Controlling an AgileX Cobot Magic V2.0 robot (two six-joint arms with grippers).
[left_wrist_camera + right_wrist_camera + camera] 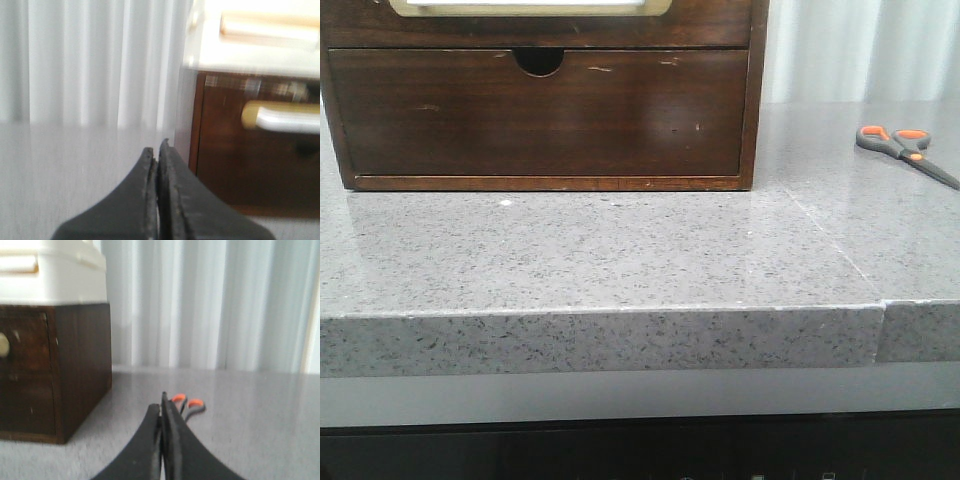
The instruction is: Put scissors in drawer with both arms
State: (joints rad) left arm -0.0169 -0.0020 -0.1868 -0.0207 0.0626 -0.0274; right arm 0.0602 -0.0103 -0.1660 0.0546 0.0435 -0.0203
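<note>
one pair of scissors (pixel 187 404) lies just past closed right end effector (pixel 161 412).

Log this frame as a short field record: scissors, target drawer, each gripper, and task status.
scissors: lying flat on the grey counter, right of the wooden cabinet, untouched
drawer: panel-fronted one, only its lower edge in the front view, looks closed
left gripper: shut, empty, off the cabinet's left side
right gripper: shut, empty, scissors lie just beyond it
status: nothing grasped, drawer not yet opened
</note>
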